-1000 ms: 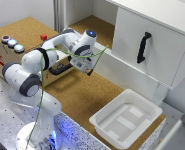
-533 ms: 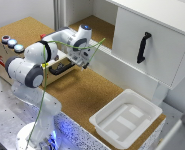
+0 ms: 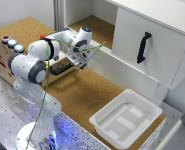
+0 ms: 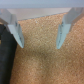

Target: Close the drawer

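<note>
The tan box (image 3: 3, 55) with coloured buttons (image 3: 14, 44) stands at the exterior view's left. Its small drawer (image 3: 68, 71) is pulled out, with the black bar handle (image 3: 61, 67) across its front. My gripper (image 3: 82, 63) hangs just beside the drawer front, on the exterior view's right of it, low over the cork surface. In the wrist view the gripper (image 4: 40, 46) is open and empty, its fingers (image 4: 16, 32) spread over bare cork. A dark shape at the frame edge (image 4: 5, 56) looks like the handle; I cannot tell whether a finger touches the drawer.
A large white cabinet door (image 3: 157, 45) with a vertical black handle (image 3: 143, 47) stands at the back right. A white plastic tub (image 3: 124, 120) sits on the cork table (image 3: 82, 97) at the front right. The arm's base (image 3: 37, 130) stands at the front left.
The gripper has moved towards the exterior view's left and down, closer to the drawer front. The drawer is still pulled out.
</note>
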`<state>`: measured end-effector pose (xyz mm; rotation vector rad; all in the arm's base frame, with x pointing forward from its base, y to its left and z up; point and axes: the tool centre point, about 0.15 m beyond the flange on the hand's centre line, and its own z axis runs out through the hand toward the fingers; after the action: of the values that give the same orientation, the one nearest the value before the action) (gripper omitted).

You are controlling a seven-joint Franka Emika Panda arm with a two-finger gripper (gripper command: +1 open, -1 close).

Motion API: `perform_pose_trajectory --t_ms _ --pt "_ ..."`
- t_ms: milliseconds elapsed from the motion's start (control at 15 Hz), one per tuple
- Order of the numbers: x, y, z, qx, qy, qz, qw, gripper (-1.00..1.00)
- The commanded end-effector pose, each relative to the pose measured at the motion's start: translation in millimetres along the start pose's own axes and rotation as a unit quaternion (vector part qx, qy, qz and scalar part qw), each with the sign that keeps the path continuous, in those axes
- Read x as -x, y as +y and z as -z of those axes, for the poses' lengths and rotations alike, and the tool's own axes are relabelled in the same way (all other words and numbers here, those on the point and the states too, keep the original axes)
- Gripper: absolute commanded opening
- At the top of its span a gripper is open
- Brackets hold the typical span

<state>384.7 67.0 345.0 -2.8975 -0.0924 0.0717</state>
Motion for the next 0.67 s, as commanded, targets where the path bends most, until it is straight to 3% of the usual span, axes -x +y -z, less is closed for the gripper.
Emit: perform_pose_trajectory --t_ms 0,333,600 --pt "-4.7 3.3 -8.7 0.007 -0.041 0.045 0.998 -1.00" --pt "9.8 -12.5 -25.8 0.057 -0.045 0.093 0.993 -1.00" --pt "15.8 -26.3 -41.2 0.058 -0.054 0.092 0.993 -1.00"
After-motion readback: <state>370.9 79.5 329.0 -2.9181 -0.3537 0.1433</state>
